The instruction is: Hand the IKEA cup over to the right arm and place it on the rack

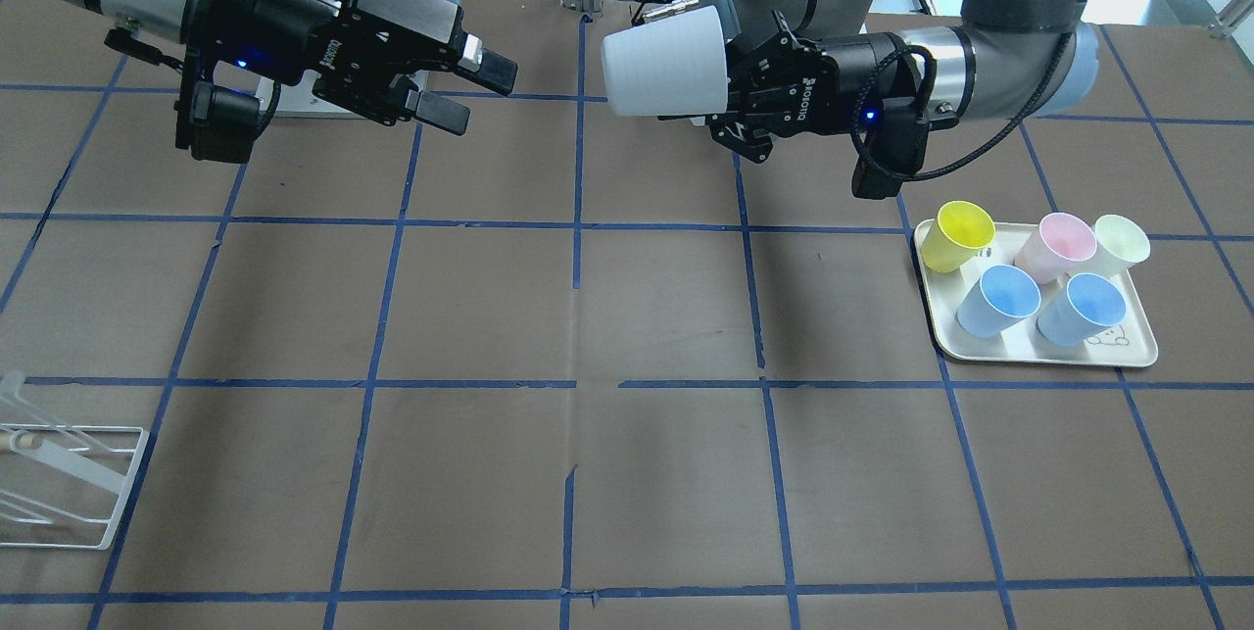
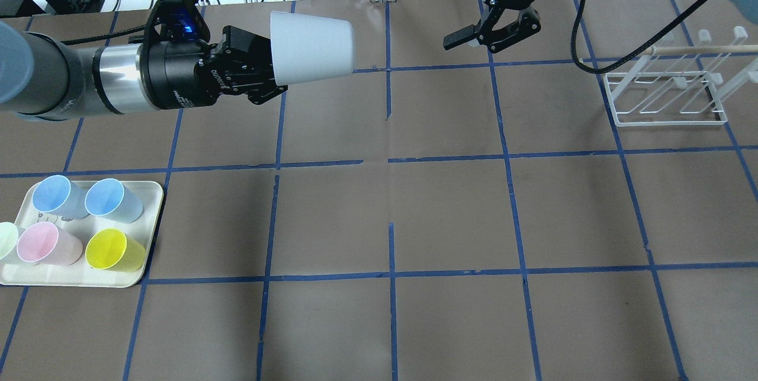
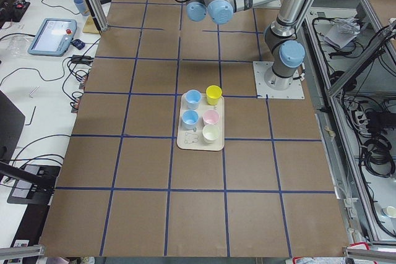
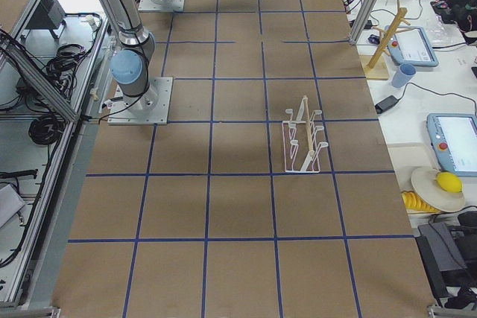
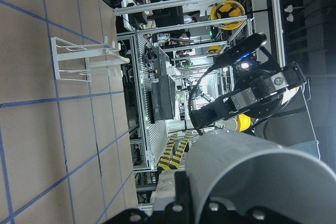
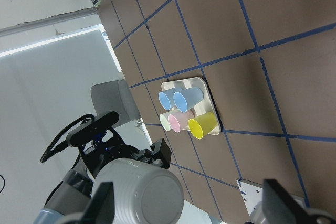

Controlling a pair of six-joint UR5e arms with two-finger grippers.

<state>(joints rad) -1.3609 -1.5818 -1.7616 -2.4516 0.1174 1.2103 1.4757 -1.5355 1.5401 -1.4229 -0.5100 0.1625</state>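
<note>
My left gripper is shut on the rim end of the IKEA cup, a pale-grey tumbler held sideways above the table with its base toward the right arm. The front view shows the cup and the left gripper. My right gripper is open and empty, level with the cup and a short gap from its base; it also shows in the overhead view. The right wrist view shows the cup's base ahead of the open fingers. The white wire rack stands at the table's right side.
A cream tray at the near left holds two light-blue cups, a pink, a yellow and a pale-green one. The rack also shows in the front view and the right side view.
</note>
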